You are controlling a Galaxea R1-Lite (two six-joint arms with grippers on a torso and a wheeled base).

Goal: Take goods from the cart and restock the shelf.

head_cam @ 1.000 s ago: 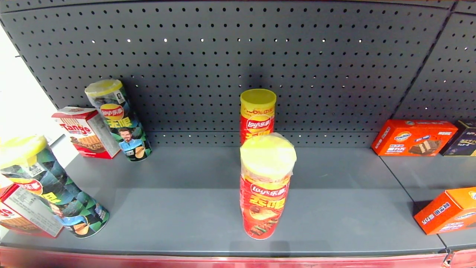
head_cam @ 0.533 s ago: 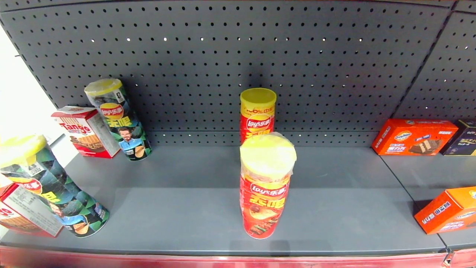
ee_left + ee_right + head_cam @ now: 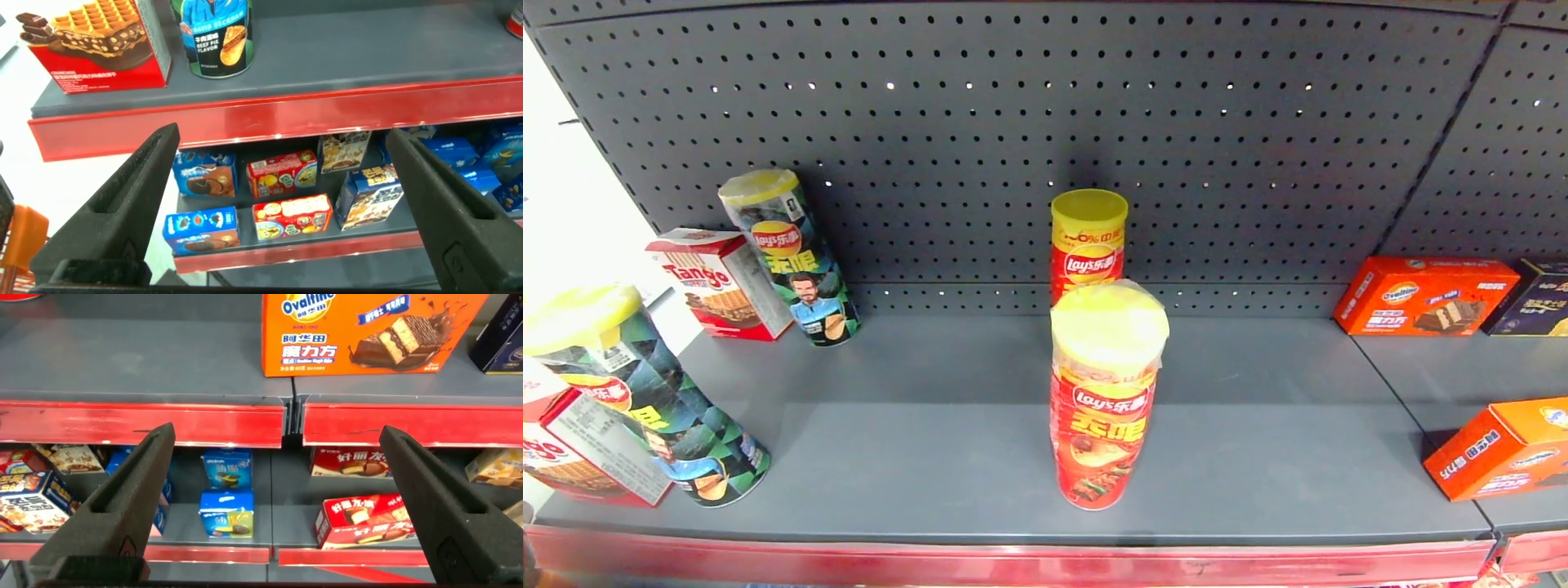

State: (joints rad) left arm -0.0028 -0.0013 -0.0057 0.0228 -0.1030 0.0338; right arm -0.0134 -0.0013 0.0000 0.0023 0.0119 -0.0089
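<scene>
Two red cylindrical chip cans with yellow lids stand upright at mid-shelf, the front can [image 3: 1104, 400] directly ahead of the rear can [image 3: 1088, 245], long axes vertical, on the grey metal shelf [image 3: 915, 441]. Left gripper [image 3: 282, 135]: fingers spread wide, nothing between them, held low before the shelf's red front strip [image 3: 245, 114], beneath the green patterned chip can [image 3: 214, 37] and the red wafer box [image 3: 98, 41] at the shelf's left end. Right gripper [image 3: 276, 431]: fingers likewise wide apart and empty, low before the strip, below the orange carton [image 3: 359, 335] on the right. Judgement: with both grippers free, a fresh item has to be fetched first. The stocked cans lie above and ahead of both grippers. Bare shelf flanks the red cans; the left gap sits nearer the left arm, the right gap nearer the right.
</scene>
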